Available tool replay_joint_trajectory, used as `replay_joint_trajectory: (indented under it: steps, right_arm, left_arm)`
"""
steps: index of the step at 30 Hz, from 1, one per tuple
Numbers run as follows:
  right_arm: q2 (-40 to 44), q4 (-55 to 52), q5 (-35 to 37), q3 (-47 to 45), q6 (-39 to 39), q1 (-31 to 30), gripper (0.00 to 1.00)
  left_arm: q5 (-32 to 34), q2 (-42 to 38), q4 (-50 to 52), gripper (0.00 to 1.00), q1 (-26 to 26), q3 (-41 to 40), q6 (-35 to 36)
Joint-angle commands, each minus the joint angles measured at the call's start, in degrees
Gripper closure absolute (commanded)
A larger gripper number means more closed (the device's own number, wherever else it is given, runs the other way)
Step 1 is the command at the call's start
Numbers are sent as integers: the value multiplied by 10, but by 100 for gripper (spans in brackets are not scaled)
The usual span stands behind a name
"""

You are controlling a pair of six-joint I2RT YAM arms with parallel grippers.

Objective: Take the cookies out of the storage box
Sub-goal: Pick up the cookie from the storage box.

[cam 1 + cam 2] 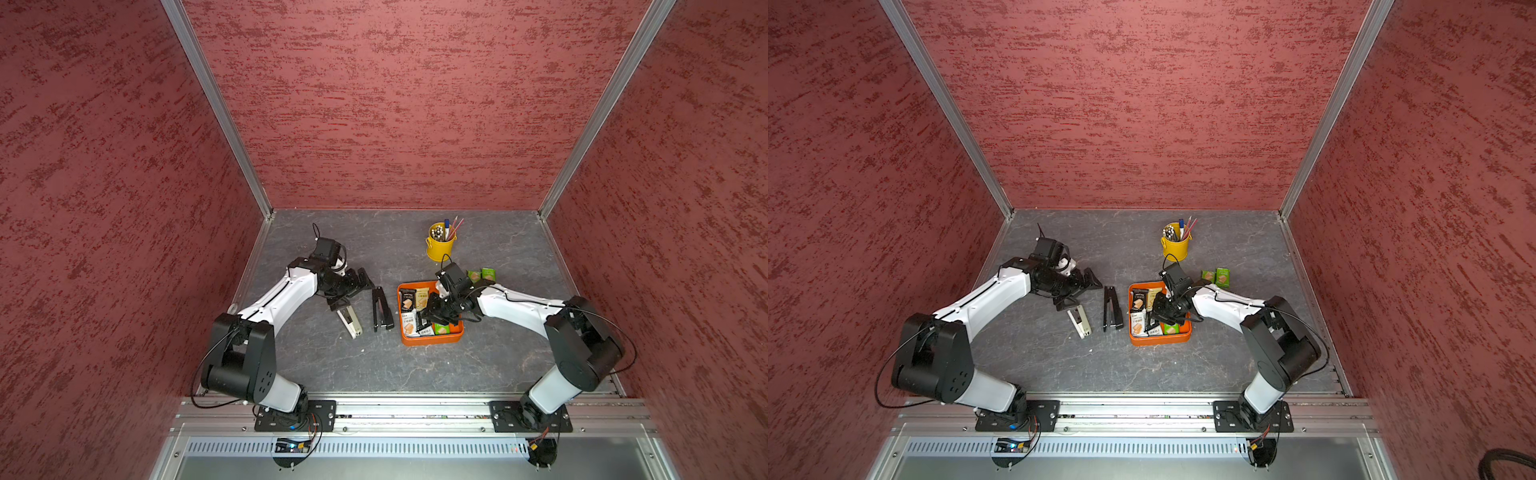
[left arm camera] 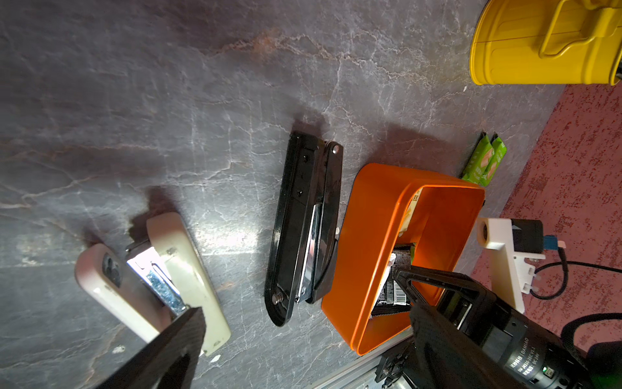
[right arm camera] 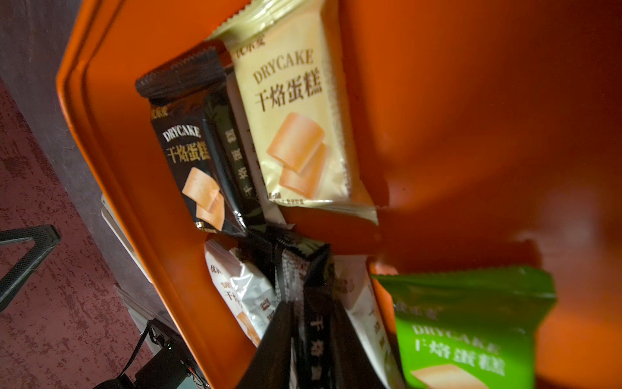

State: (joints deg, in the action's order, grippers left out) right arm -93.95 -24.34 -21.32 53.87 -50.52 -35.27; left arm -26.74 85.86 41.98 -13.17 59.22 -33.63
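The orange storage box (image 1: 432,341) (image 1: 1158,340) sits right of centre and holds several cookies in black, white, cream and green packets (image 3: 296,134). My right gripper (image 1: 424,322) (image 1: 1152,320) (image 3: 309,343) reaches into the box and is shut on a black cookie packet (image 3: 299,269) standing on edge between its fingers. Two green cookies (image 1: 482,275) (image 1: 1217,277) (image 2: 484,161) lie on the table behind the box. My left gripper (image 1: 353,291) (image 1: 1079,293) (image 2: 306,323) hangs open and empty left of the box, above the staplers.
A black stapler (image 1: 381,309) (image 2: 306,229) lies just left of the box, with a beige stapler (image 1: 348,324) (image 2: 168,269) further left. A yellow pen bucket (image 1: 440,245) (image 2: 538,43) stands behind the box. Red walls close in three sides.
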Motion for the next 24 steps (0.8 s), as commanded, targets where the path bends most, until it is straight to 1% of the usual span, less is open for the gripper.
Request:
replay_joint_trajectory:
  steps: [1,10,14,19,24]
  right_arm:
    - [15,-35,25,20,11,-3,80]
    - [28,-110,64,63,37,-3,81]
    - [35,-137,78,80,47,-3,81]
    - [49,-178,95,112,67,0,81]
    - [75,-213,110,137,90,15,81]
  left_arm:
    - [1,-13,-9,0,3,-3,2]
    - [0,-6,-12,0,3,1,5]
    - [17,-8,-2,0,-3,10,14]
    - [51,-5,22,0,-31,39,35]
    - [74,10,34,0,-65,80,40]
